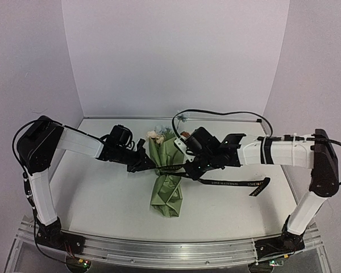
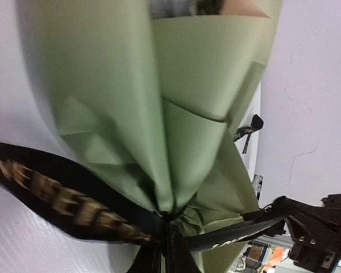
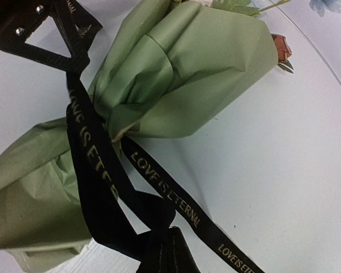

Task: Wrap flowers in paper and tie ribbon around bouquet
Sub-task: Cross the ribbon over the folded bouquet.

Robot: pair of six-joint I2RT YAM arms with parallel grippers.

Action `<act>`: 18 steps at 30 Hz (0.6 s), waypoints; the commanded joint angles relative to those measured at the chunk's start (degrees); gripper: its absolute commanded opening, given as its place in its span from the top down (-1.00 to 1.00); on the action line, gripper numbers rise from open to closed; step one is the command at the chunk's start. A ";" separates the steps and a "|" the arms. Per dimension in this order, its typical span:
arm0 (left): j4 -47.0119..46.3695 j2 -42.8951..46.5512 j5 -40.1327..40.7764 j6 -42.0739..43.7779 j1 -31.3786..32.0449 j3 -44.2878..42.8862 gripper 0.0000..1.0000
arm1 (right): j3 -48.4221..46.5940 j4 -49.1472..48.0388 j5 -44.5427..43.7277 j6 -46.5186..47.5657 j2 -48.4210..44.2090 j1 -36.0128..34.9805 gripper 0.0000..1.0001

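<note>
Top external view shows us the bouquet (image 1: 166, 182) lying mid-table (image 1: 102, 193), its long axis running near to far, with the flowers (image 1: 156, 135) at the far end. The ribbon (image 1: 227, 183) crosses it at the cinched waist, square to that axis. We see the left gripper (image 1: 146, 163) just left of the waist and the right gripper (image 1: 192, 166) just right of it, both about equally near. In the right wrist view the jaws are pressed together on the ribbon. The left wrist view is blurred, so there we judge the same pinch rather than see it plainly. The loose tail trails to the right. Any tightening pull, we judge, must run outward to either side, across the bouquet.
</note>
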State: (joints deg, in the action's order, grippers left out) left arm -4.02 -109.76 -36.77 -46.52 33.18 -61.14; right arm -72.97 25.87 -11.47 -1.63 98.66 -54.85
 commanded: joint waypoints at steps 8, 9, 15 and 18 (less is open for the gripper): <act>3.38 1.71 5.73 1.75 -1.28 1.60 0.89 | -2.66 11.40 9.16 -4.03 -3.68 -0.80 1.00; 3.44 1.97 5.98 1.71 -1.28 1.73 0.93 | -3.12 12.15 9.53 -4.07 -3.22 -1.25 1.00; 3.58 2.54 7.55 1.55 -1.27 3.10 1.00 | -4.12 14.57 9.19 -3.88 -2.07 -2.42 0.92; 3.04 2.89 7.22 1.41 -1.28 3.83 1.00 | -3.60 15.08 8.57 -4.03 -2.00 -2.44 0.76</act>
State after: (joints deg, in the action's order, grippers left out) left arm -1.00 -109.63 -31.59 -45.25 32.25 -58.47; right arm -75.33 37.69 -2.21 -4.94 96.16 -57.27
